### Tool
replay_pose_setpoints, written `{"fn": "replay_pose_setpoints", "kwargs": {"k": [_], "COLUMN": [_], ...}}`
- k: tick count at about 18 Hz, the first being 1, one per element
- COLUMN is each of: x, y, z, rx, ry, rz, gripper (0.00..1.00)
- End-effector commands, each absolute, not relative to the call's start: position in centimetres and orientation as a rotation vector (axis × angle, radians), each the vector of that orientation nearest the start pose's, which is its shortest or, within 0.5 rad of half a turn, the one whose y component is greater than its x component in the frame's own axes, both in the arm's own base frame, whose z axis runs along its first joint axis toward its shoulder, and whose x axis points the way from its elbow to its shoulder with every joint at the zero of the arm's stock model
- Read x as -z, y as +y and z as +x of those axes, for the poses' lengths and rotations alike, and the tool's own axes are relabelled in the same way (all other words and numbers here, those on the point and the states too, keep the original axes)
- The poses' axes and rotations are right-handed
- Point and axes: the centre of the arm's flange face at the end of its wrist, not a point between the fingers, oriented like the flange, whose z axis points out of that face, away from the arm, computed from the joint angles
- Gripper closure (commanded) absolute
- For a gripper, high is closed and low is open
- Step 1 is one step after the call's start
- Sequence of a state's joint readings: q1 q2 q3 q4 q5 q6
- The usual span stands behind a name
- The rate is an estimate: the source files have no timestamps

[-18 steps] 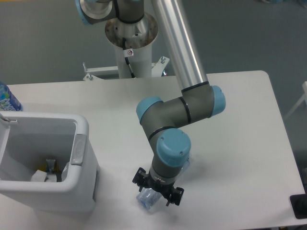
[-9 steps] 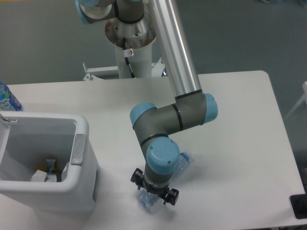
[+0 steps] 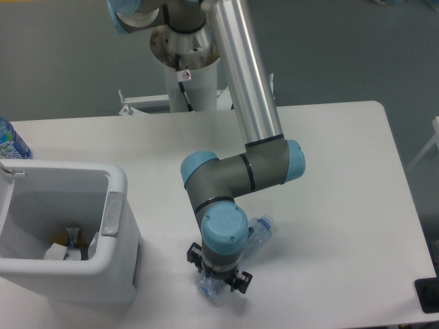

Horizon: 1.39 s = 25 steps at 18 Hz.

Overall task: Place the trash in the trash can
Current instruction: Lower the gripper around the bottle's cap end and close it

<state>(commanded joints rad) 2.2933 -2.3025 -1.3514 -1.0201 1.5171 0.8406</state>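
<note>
A crushed clear plastic bottle [image 3: 255,236] lies slanted on the white table, its bluish cap [image 3: 266,221] pointing up-right and its base near the front edge. My gripper [image 3: 218,279] points straight down over the bottle's lower end, with a black finger on each side of it. The wrist hides the fingertips, so the grip does not show. The white trash can [image 3: 115,212] stands at the left, about a hand's width from the gripper. A white crumpled piece [image 3: 56,251] lies inside it beside something yellow.
A bottle with a blue printed label [image 3: 8,141] stands at the table's far left edge behind the bin. The arm's base column [image 3: 188,68] rises at the back centre. A black object [image 3: 428,295] sits on the table's right front corner.
The arm's wrist and gripper have shifted left and slightly lower over the bottle's base end. More of the bottle's cap end now shows. The bottle itself has stayed on the table.
</note>
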Motion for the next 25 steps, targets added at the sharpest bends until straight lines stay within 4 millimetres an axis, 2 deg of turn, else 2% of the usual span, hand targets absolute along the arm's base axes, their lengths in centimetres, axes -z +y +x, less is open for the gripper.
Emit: {"fn": "replay_pose_setpoints", "kwargs": {"k": [2, 6, 18, 22, 25], "x": [-19.2, -19.3, -20.3, -22.3, -25.1], "y": [63.9, 63.9, 64.1, 64.3, 64.1], "z": [-37.8, -37.8, -37.8, -38.0, -40.1], "rx": [0.017, 0.014, 0.009, 0.008, 0.045], "ry": [0.183, 0.186, 0.186, 0.182, 0.136], "rz": [-3.069, -3.067, -3.048, -3.003, -2.904], "gripper": [0.4, 0.44, 0.45, 0.45, 0.44]}}
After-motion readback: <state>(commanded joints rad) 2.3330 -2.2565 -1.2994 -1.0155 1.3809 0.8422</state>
